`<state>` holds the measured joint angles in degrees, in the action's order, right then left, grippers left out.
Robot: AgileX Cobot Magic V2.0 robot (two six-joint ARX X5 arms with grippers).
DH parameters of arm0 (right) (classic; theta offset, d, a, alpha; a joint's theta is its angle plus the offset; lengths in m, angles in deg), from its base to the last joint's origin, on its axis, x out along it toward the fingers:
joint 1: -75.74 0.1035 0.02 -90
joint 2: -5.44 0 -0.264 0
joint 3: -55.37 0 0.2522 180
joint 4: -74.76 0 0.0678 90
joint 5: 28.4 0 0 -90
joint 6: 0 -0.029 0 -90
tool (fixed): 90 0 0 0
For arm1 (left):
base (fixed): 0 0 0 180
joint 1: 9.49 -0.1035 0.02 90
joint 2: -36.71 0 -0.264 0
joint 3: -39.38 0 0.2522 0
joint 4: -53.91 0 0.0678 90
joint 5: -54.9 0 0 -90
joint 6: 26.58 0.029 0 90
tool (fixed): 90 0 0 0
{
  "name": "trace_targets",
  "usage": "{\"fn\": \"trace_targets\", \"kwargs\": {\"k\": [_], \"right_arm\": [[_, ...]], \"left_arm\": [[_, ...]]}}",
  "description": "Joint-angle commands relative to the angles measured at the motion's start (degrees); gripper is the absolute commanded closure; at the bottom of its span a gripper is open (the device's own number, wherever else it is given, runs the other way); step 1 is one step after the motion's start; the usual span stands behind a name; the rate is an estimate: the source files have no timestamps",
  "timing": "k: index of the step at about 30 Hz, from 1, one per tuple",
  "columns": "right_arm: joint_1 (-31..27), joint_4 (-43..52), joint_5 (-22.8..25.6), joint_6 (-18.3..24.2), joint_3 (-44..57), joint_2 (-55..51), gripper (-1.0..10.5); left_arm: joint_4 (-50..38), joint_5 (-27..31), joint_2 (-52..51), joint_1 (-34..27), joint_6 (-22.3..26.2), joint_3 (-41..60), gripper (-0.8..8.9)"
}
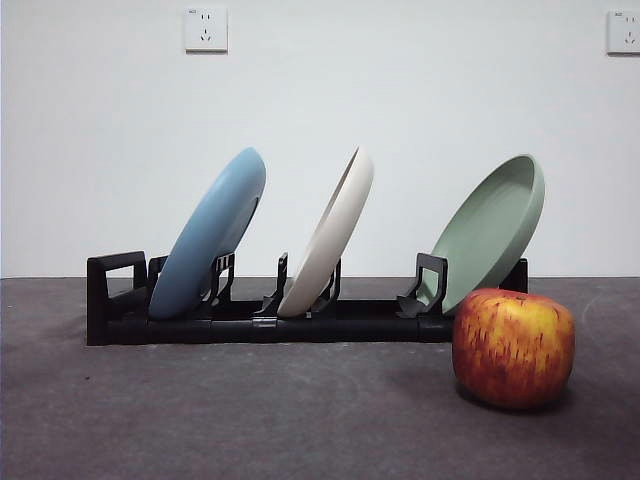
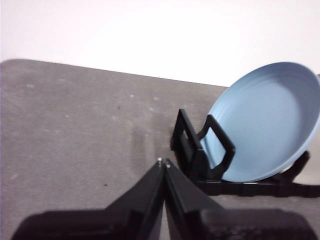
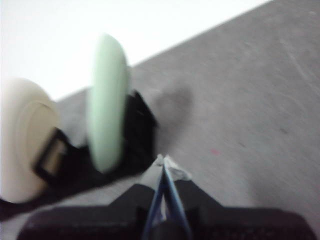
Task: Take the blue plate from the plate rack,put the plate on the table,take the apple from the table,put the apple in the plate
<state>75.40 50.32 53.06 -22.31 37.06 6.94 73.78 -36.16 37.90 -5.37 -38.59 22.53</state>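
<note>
Apple (image 1: 513, 347) nearest in the front view: squat, glossy red skin streaked yellow-orange, sitting on the worktop (image 1: 250, 420) in front of the rack's right end. Worktop is dark grey, matte, faintly speckled.

Behind it, the rack (image 1: 260, 322): long, low, black plastic, upright dividers, boxy loop at the left end. Three plates stand in its slots, all leaning right at the top. Blue plate (image 1: 208, 233) sits in the left slot beside the loop, matte, round, raised rim. Cream plate (image 1: 327, 232) in the middle, green plate (image 1: 490, 228) on the right, just behind the apple. Far back, a white wall with two sockets (image 1: 205, 29).

No arm shows in the front view. The left wrist view alone shows the blue plate's smooth hollow face; left gripper (image 2: 163, 162) hangs above bare worktop near the loop end, jaws clenched together on nothing. Right wrist view, blurred, shows the green plate edge-on; right gripper (image 3: 163, 161) sits near that end, jaws pressed together, empty.
</note>
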Motion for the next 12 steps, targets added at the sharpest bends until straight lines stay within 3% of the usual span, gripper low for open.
{"fn": "trace_targets", "kwargs": {"k": [1,7,12], "right_arm": [[0.1,0.0,-1.8,-1.9,-4.1,1.4,9.6],[0.1,-2.4,-2.2,-1.3,-14.4,9.1,9.6],[0.1,-4.3,-7.1,3.0,-23.9,18.5,9.6]], "left_arm": [[-0.2,-1.0,1.7,-0.1,-1.8,-3.7,8.19],[1.0,-4.3,11.0,-0.1,-1.8,-13.1,8.19],[3.9,-10.8,23.1,-0.1,-1.6,-23.2,8.19]]}}
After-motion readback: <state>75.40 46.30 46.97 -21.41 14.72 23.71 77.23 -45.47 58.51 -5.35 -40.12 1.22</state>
